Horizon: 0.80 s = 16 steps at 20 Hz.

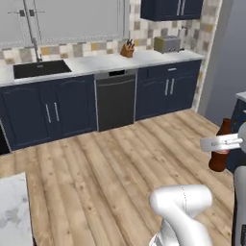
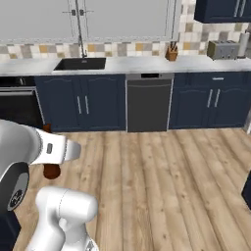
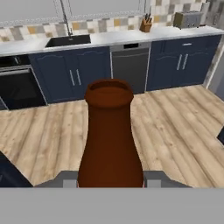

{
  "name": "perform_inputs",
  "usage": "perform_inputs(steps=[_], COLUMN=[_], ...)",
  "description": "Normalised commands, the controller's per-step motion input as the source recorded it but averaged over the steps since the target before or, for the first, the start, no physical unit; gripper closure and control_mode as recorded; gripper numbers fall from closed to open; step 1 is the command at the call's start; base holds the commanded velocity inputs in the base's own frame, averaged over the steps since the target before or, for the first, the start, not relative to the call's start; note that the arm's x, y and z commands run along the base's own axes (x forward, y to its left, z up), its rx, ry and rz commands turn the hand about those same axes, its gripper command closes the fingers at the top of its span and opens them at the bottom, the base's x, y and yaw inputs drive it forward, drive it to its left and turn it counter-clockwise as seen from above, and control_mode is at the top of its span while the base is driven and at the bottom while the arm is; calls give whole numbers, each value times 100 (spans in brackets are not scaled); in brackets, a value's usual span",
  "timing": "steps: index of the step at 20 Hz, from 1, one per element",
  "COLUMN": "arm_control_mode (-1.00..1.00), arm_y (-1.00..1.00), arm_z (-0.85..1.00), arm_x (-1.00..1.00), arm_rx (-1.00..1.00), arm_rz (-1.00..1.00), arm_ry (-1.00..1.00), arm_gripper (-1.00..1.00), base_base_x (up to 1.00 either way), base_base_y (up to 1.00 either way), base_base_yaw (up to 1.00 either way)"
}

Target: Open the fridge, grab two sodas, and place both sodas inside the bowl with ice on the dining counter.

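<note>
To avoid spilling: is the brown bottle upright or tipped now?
Upright. The brown bottle stands vertical, neck up, in the claw; left base view agrees.

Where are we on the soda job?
Done: one soda is picked. In hand: the pincer is shut on the brown soda bottle, carried upright above the wood floor, facing the navy cabinets and dishwasher. Left: set it in the ice bowl, then handle the second soda. I can't judge that one's status here.
</note>
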Motion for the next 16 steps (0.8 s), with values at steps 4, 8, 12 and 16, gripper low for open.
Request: perform_inputs(steps=[4,8,12,16], arm_control_mode=[100,100,100,100], arm_y=[0,0,0,0], arm_z=[0,0,0,0], arm_x=[0,0,0,0], arm_rx=[0,0,0,0], arm_rz=[0,0,0,0], arm_ry=[0,0,0,0], arm_gripper=[100,100,100,100], base_base_x=[52,79,88,90], base_base_y=[24,0,0,0], base_base_yaw=[46,46,46,45])
